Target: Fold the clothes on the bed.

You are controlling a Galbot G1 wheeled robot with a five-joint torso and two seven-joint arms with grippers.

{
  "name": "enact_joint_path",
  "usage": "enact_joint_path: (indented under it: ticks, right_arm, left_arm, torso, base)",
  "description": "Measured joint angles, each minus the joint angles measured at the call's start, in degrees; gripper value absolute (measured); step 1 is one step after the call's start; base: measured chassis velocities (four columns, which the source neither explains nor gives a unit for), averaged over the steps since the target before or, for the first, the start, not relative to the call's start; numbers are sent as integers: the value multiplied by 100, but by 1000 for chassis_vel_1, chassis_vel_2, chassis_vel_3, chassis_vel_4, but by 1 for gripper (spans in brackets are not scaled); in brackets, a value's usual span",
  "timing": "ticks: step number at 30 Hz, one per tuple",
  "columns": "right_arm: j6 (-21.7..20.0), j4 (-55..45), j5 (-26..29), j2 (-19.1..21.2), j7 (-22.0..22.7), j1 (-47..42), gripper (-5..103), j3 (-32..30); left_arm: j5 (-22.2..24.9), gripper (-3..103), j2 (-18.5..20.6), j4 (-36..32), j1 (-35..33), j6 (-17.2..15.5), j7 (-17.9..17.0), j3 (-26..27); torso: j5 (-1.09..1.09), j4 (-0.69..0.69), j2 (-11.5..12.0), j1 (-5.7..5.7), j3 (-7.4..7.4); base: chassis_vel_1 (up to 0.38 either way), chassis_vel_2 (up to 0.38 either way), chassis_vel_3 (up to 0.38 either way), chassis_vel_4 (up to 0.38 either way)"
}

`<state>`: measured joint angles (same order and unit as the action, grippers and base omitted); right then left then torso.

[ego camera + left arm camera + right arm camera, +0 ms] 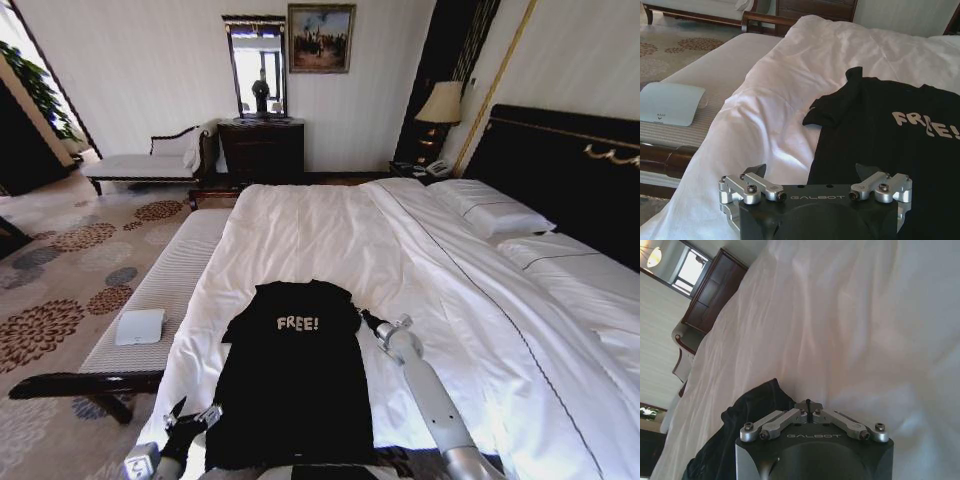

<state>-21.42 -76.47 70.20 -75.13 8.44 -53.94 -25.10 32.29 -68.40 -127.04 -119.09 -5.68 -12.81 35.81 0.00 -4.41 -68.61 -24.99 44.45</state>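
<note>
The clothes, a black T-shirt (295, 390) with a white "FREE!" print, lie flat near the foot edge of the bed (330, 220). In the head view my right gripper (364, 317) sits at the shirt's right sleeve. The right wrist view shows this gripper (808, 403) with fingers closed together at the edge of the bunched black sleeve (760, 400). My left gripper (190, 410) hovers by the shirt's lower left side. From the left wrist it appears open (811, 170) above the shirt's edge (880, 150), holding nothing. The left sleeve (817, 112) lies spread on the duvet.
A pale upholstered bench (170, 280) runs along the bed's left side, with a white flat device (139, 326) on it. Pillows (495, 212) and a dark headboard (570, 170) are at the right. A dresser (262, 148) stands against the far wall.
</note>
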Motion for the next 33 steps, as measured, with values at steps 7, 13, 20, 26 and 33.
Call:
enact_joint_path:
  ticks: [7, 13, 20, 26, 33]
  right_arm:
    - [387, -450, -948, 93, 113, -236, 0, -107]
    - [509, -651, -1458, 145, 216, -401, 0, -142]
    - [511, -537, -1752, 151, 307, -357, 0, 14]
    - [516, -482, -1785, 154, 309, -263, 0, 105]
    - [531, -670, -2210, 182, 350, -278, 0, 339]
  left_arm:
    - [49, 100, -28, 58, 55, 61, 22, -12]
    - [103, 100, -19, 76, 49, 121, 87, 21]
    - [133, 100, -31, 95, 2, 182, 146, 90]
    - [172, 100, -30, 92, -25, 198, 167, 159]
    - [205, 100, -48, 99, -24, 202, 180, 184]
  torso:
    - [0, -1, 0, 0, 0]
    - [0, -1, 0, 0, 0]
    - [0, -1, 0, 0, 0]
    - [-1, 0, 0, 0, 0]
    - [-1, -1, 0, 0, 0]
  base:
    - [0, 0, 0, 0]
    - [0, 0, 0, 0]
    - [0, 0, 0, 0]
    - [0, 0, 0, 0]
    - [0, 0, 0, 0]
